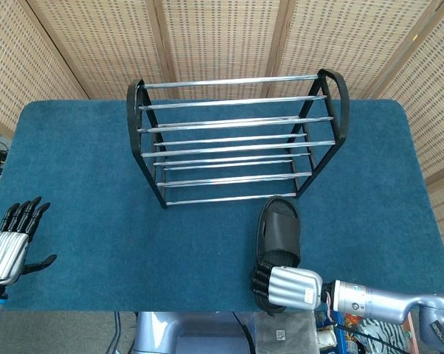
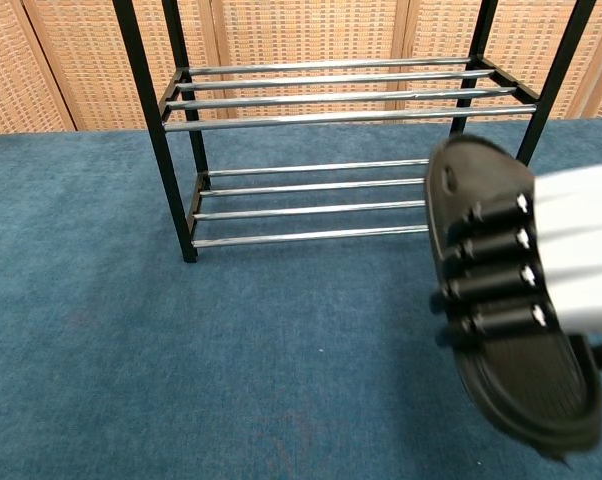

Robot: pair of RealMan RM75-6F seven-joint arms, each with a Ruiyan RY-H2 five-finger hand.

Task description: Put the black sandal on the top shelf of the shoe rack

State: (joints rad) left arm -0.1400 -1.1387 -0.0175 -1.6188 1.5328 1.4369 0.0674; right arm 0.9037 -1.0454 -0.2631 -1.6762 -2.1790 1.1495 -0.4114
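Black sandal (image 1: 279,234) gripped by right hand (image 1: 287,287) (sole outward).

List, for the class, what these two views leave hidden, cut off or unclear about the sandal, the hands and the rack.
- Black sandal: in the head view the right hand covers its heel end; whether it is clear of the blue table cannot be told.
- Right hand: cut off by the chest view's right edge; its thumb is hidden.
- Shoe rack: its top shelf lies above the chest view's upper edge.
- Left hand: absent from the chest view.

no readable text, labels or numbers
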